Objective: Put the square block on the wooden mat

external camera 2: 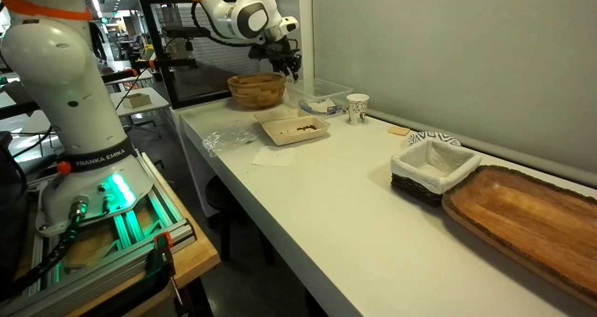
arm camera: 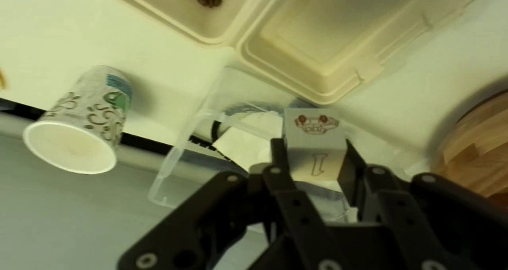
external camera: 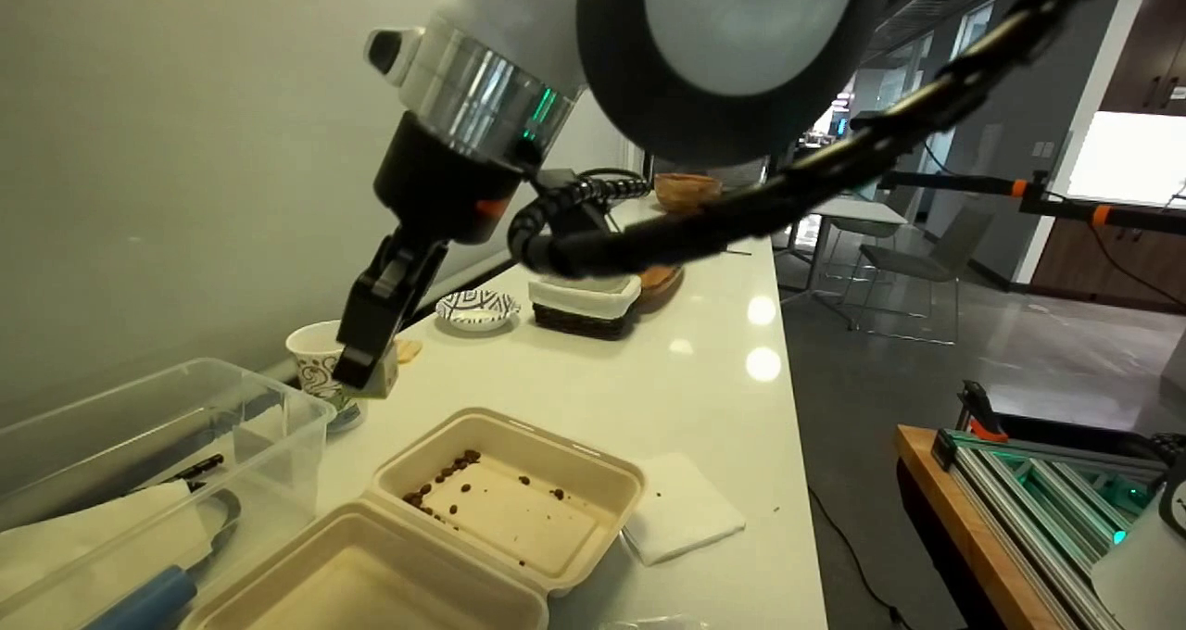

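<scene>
The square block (arm camera: 315, 143) is a pale tan cube with a red-brown drawing on one face and an outlined mark on another. My gripper (arm camera: 312, 159) is shut on it, with one finger against each side, in the wrist view. In an exterior view the block (external camera: 384, 375) shows partly behind the gripper (external camera: 366, 361), in front of the paper cup. In an exterior view the gripper (external camera 2: 291, 70) hangs above the clear bin; the block cannot be made out there. A small flat tan piece, seemingly the wooden mat (external camera 2: 399, 130), lies on the counter; it also shows in an exterior view (external camera: 408, 350).
The clear plastic bin (external camera: 320, 426) lies below the held block. The paper cup (arm camera: 79, 103) stands beside it. An open beige tray (external camera: 519, 519) holds brown beans. A wooden bowl (external camera 2: 256, 91), a lined basket (external camera 2: 413, 163), a patterned dish (external camera: 477, 306) and a long wooden tray (external camera 2: 536, 205) stand on the counter.
</scene>
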